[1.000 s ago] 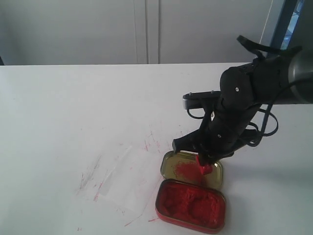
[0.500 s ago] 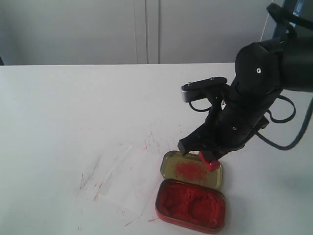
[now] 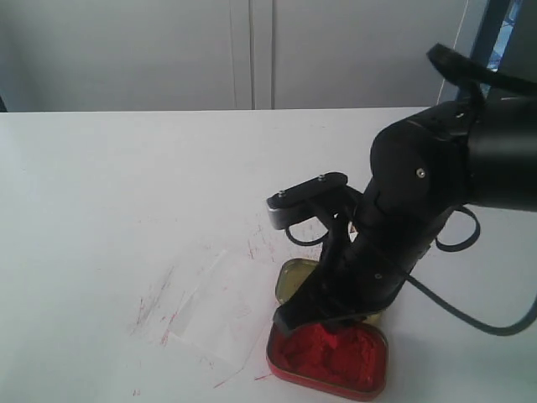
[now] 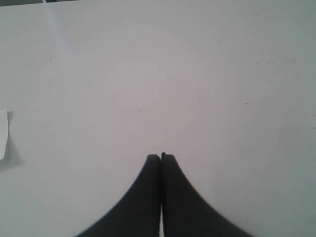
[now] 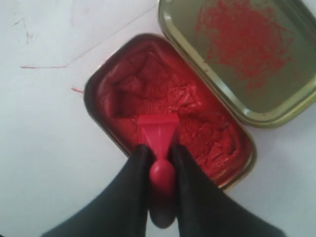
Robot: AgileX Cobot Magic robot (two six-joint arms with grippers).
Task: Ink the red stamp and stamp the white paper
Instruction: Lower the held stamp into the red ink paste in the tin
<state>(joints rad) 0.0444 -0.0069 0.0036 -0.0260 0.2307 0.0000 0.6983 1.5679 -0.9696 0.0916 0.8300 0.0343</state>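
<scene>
My right gripper (image 5: 160, 153) is shut on the red stamp (image 5: 158, 133), pinching its knobbed handle with the square base pointing down at the red ink. The stamp sits over the red-filled ink tin (image 5: 207, 131), a little above the ink; in the exterior view the arm hides it, low over the ink tin (image 3: 331, 357). The white paper (image 3: 210, 306) lies left of the tins, faint, with red streaks. My left gripper (image 4: 161, 157) is shut and empty over bare table, apart from all of this.
The gold tin lid (image 5: 247, 54) with red smears lies open beside the ink tin, touching it; it shows as the lid (image 3: 294, 281) partly behind the arm. A small white scrap (image 4: 3, 133) lies at the edge of the left wrist view.
My right arm has swung from above the gold lid toward the front and slightly up, bringing the stamp over the red ink tin. The grip on the stamp is unchanged.
</scene>
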